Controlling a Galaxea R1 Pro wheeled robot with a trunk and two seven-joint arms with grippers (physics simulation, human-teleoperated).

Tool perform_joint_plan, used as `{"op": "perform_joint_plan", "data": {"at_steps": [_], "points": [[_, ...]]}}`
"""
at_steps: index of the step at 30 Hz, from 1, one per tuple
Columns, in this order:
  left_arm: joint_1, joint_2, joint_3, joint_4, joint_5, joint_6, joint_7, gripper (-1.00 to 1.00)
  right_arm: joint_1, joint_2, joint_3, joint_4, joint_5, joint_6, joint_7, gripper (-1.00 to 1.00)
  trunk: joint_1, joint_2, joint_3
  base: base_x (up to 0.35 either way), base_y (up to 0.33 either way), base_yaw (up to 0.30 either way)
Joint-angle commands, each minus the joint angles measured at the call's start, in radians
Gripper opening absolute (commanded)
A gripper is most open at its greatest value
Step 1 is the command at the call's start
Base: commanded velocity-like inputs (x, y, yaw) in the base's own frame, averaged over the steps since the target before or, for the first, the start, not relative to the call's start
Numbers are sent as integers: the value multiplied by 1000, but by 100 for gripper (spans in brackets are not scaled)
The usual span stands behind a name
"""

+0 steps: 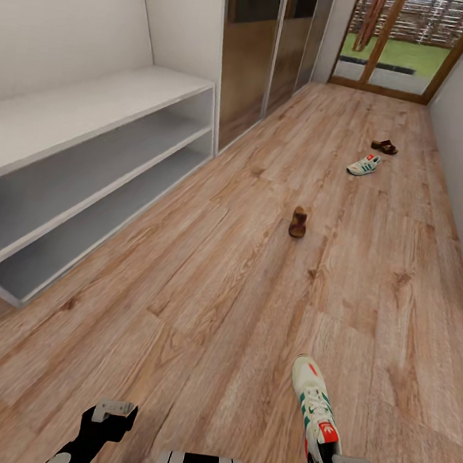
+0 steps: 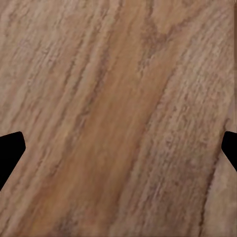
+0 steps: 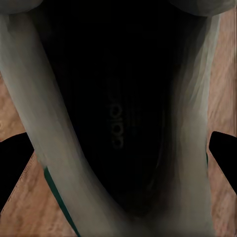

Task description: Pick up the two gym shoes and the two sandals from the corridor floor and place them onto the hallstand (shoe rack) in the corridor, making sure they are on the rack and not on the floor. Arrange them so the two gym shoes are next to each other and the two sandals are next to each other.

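Gym shoe [image 1: 314, 407] is seen at lower right, held between the right gripper's fingers. Printed letters inside are shown by the wrist view.

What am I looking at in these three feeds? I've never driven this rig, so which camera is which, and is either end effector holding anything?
The wide picture is from the robot's head, looking down a corridor. The other two come from cameras on each wrist, looking along the fingers.

On the wood floor lie four shoes: one gym shoe right in front of the robot, a sandal further on, then a second gym shoe and a second sandal near the far door. The grey shoe rack stands at the left, with no shoes on it.

The left end effector is open above bare floor. The right end effector is holding the near gym shoe.
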Motion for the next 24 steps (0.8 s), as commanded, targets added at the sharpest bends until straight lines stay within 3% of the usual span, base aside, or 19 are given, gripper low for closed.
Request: {"op": "perform_joint_plan", "data": {"at_steps": [1,6,14,24], "points": [[0,2,3,23,4,-24,-5,100,0,1,-2,2,7,-12,0,-100,-1,0,5,0,0,-72],[2,13,33,82,4,-74,-6,100,1,2,-2,27,7,-41,0,-100,-3,1,32,0,0,-72],[43,41,128,117,7,-129,-11,100,2,3,-2,109,5,-105,-1,-100,-6,3,75,0,0,-72],[57,45,157,125,4,-145,-16,100,2,9,-2,157,4,-152,-1,-100,-11,5,130,0,0,-72]]}}
